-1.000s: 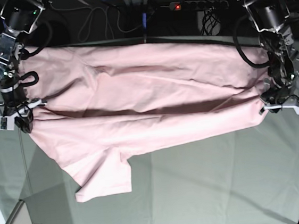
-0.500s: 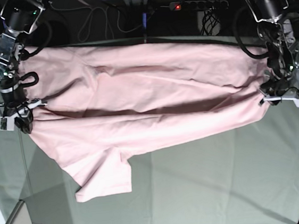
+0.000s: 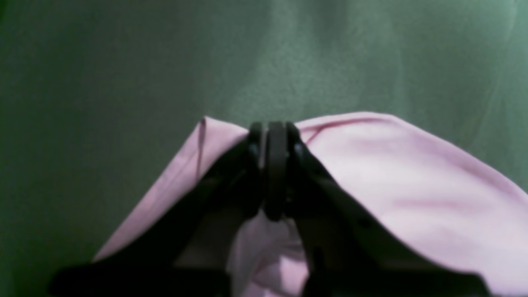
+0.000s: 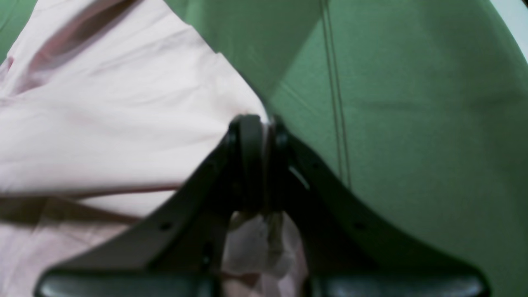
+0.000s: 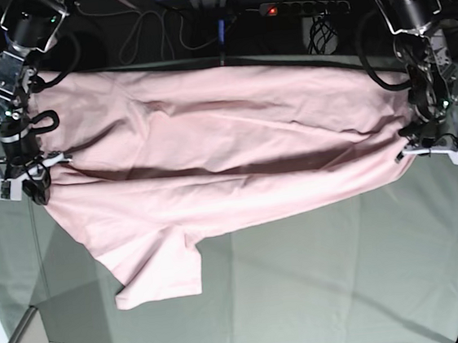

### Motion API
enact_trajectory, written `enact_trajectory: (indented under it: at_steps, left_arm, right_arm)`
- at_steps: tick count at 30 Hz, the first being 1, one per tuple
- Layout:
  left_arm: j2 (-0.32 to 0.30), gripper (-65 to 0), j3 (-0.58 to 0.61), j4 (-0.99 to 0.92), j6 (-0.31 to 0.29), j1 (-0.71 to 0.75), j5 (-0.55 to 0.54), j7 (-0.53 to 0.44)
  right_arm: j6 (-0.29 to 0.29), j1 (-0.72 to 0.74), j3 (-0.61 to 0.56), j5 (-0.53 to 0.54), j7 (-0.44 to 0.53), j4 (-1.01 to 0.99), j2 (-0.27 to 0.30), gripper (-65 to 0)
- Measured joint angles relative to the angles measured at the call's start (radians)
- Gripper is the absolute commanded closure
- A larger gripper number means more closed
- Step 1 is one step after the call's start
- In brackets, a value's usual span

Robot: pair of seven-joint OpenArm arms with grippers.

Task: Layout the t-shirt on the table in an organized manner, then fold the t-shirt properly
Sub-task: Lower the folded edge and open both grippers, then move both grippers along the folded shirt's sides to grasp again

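The pink t-shirt (image 5: 220, 164) stretches across the upper half of the table (image 5: 332, 292), one sleeve trailing lower left. At frame left, the right gripper (image 5: 27, 180) pinches its edge; at frame right, the left gripper (image 5: 427, 144) is clamped onto the opposite edge.

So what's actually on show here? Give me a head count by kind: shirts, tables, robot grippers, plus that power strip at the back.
Pink t-shirt: 1
Green-covered table: 1
Grippers, both pinching the shirt's edge: 2 (left gripper, right gripper)
Power strip: 1
Total: 5
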Motion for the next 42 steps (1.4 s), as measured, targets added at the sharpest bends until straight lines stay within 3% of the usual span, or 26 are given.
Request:
enact_trajectory:
  at_steps: [9,15,18,31,37,42]
  left_arm:
    - [0.0,0.0,0.001,0.187,0.001,0.02,0.005,0.011]
    - [-0.018,0.0,0.001,0.288,0.003,-0.014,0.008,0.138]
    - [-0.031,0.0,0.0,0.33,0.0,-0.062,0.008,0.171]
    - [-0.03,0.0,-0.001,0.302,0.001,-0.079,0.014,0.19]
    - [-0.03,0.0,0.001,0.302,0.0,-0.107,0.011,0.186]
    - [-0.03,0.0,0.0,0.307,0.003,-0.125,0.014,0.199]
  right_arm:
    - [0.0,0.036,0.0,-0.002,-0.012,0.003,0.0,-0.6]
    - [-0.002,0.13,-0.075,-0.001,-0.15,0.006,0.064,-18.4]
    - [0.0,0.169,-0.09,-0.002,-0.185,0.006,0.063,-24.4]
    - [-0.002,0.136,-0.11,-0.001,-0.235,0.065,0.063,-26.9]
    - [-0.001,0.263,-0.257,0.003,-0.221,-0.132,0.114,-36.1]
    - [-0.002,0.382,-0.274,-0.003,-0.228,-0.406,0.165,-37.6]
